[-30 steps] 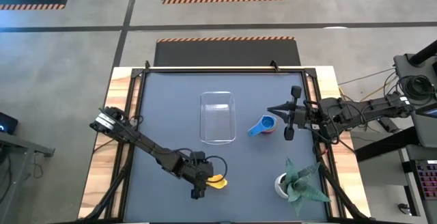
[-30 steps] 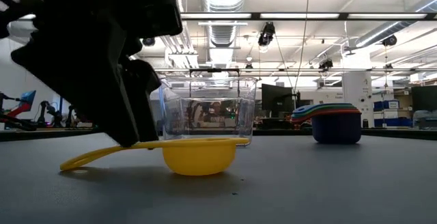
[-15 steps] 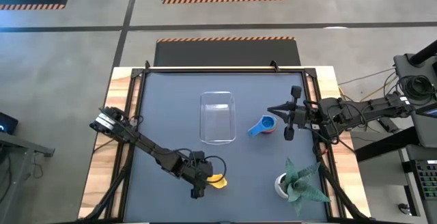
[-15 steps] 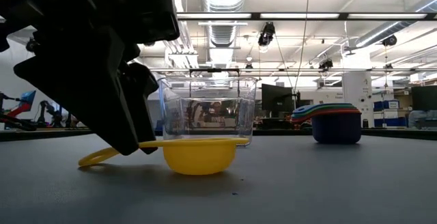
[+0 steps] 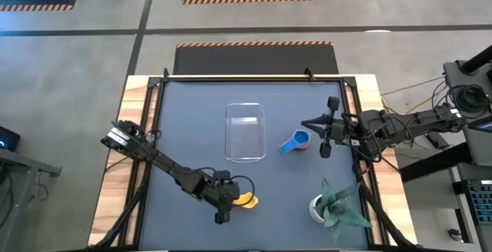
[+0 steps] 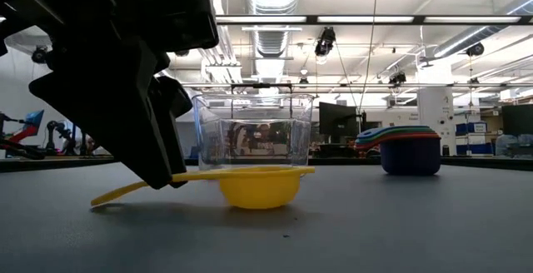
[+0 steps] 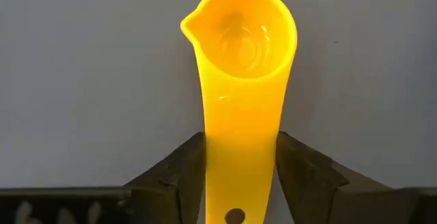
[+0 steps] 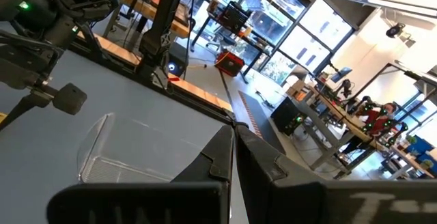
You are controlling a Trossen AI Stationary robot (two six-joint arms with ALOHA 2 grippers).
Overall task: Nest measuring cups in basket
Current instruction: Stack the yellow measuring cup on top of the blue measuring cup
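A yellow measuring cup sits near the table's near edge, its long handle pointing left. My left gripper is shut on that handle. The other cups stand nested in a stack, blue outermost, on the table right of the clear basket. The basket rests on its base mid-table. My right gripper waits shut just right of the stack, touching nothing. My left gripper pinches the yellow cup's handle by its two long edges, one finger on each side, fingers lying along it. It comes slanting down from the table's left. The handle's free end sticks out behind the fingers. The bowl stays upright and level, low over the table.
A white pot with a green plant stands near the table's near right corner. The dark mat has a raised frame at its far edge. Open mat lies between the yellow cup and the basket.
My left gripper has closed on the yellow cup's handle. The right arm, the stack and the basket have stayed put.
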